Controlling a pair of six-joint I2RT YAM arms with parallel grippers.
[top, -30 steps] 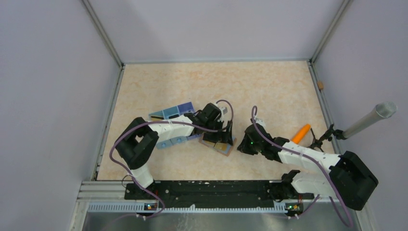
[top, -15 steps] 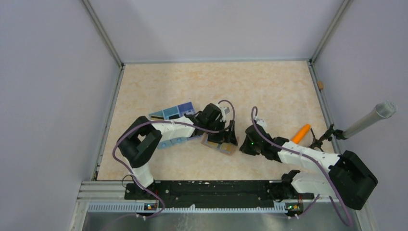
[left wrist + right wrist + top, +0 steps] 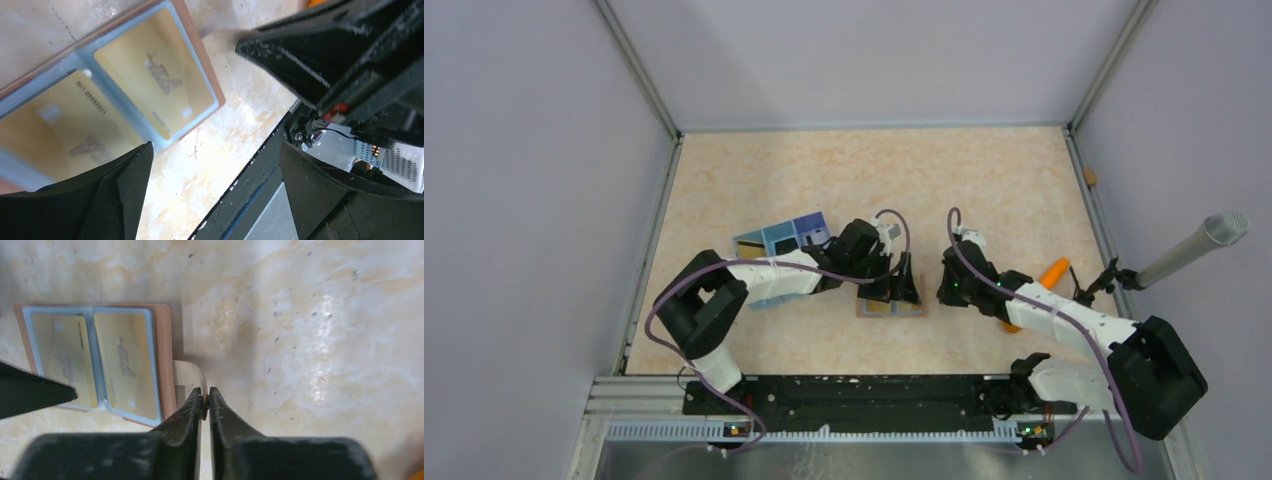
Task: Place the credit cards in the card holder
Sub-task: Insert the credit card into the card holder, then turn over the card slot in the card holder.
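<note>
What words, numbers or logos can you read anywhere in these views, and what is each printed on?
Gold card in the holder: one short line of print along an edge, too blurred to read.
Same gold card and the other card: an angular emblem on each, not legible as letters.
Nothing else shows any readable text.

From overhead my left gripper [image 3: 894,292] covers most of the card holder [image 3: 889,310]. Print on the yellow cards [image 3: 150,80] is blurred, and the strap [image 3: 187,374] end is between my right gripper's fingertips.
</note>
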